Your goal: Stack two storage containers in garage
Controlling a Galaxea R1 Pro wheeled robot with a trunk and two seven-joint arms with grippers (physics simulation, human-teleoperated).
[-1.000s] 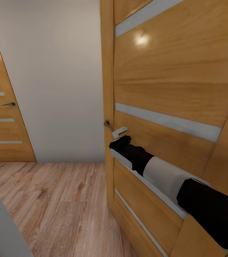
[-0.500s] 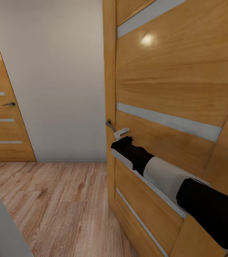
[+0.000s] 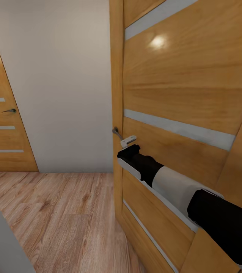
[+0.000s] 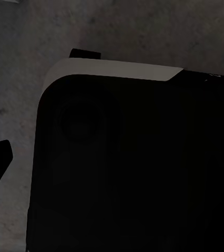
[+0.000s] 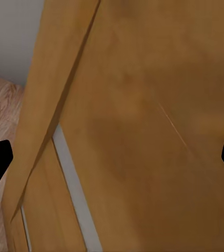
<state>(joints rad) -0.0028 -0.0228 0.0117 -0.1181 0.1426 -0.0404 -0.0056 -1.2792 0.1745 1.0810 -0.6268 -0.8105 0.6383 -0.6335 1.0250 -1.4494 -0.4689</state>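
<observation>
Beside the door handle, right gripper spread wide, seemingly empty.

The near wooden door runs off the head view's top, right and bottom edges, the right arm covers part of it, and the right pincer is too small to judge its opening

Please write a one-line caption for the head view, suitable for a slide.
The right arm reaches toward the metal handle of a wooden door with frosted strips, beside a white wall and plank floor.
</observation>
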